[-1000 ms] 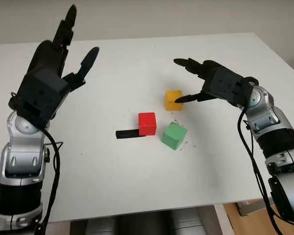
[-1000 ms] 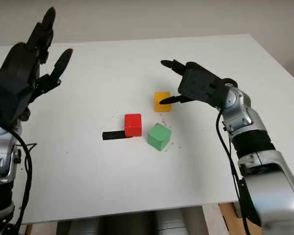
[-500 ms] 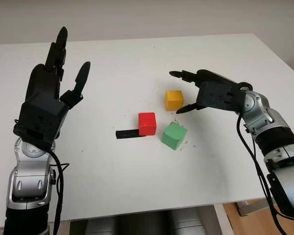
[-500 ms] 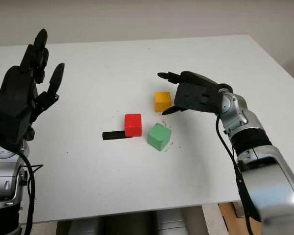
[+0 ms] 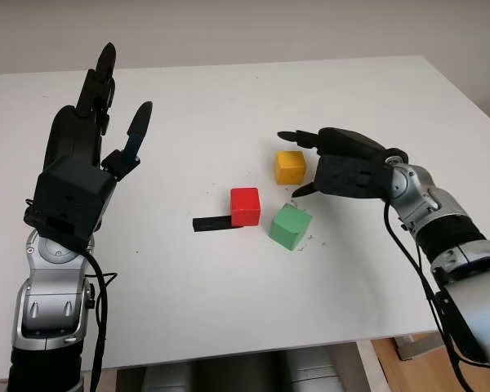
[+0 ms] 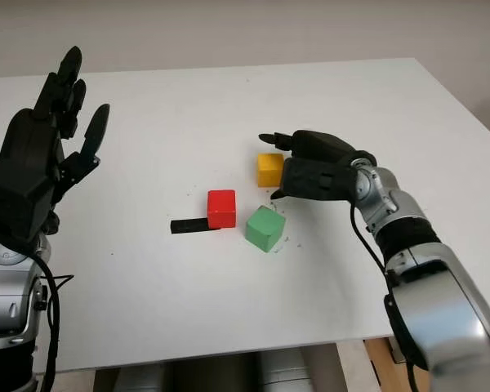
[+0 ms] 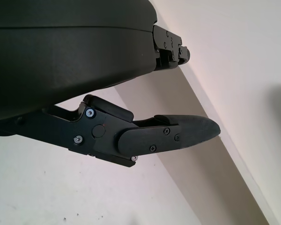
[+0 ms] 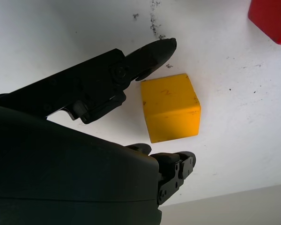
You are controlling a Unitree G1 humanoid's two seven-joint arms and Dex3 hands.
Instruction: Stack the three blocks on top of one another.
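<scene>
The right hand [image 5: 335, 167] brackets the yellow block [image 5: 290, 167] with wide fingers [image 8: 150, 54] to grasp it for stacking, while the left hand [image 5: 77, 167] waits open.

blocks: 3 — one yellow block [image 5: 290, 167]; one red block [image 5: 246, 206]; one green block [image 5: 290, 226] | black strip [image 5: 211, 223]: 1, perhaps tape, hard to tell | table [image 5: 229, 302]: 1 | hands: 2 — left hand [image 5: 86, 163]; right hand [image 5: 331, 163]

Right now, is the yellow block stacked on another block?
No. The yellow block sits alone on the table, apart from the red block.
</scene>
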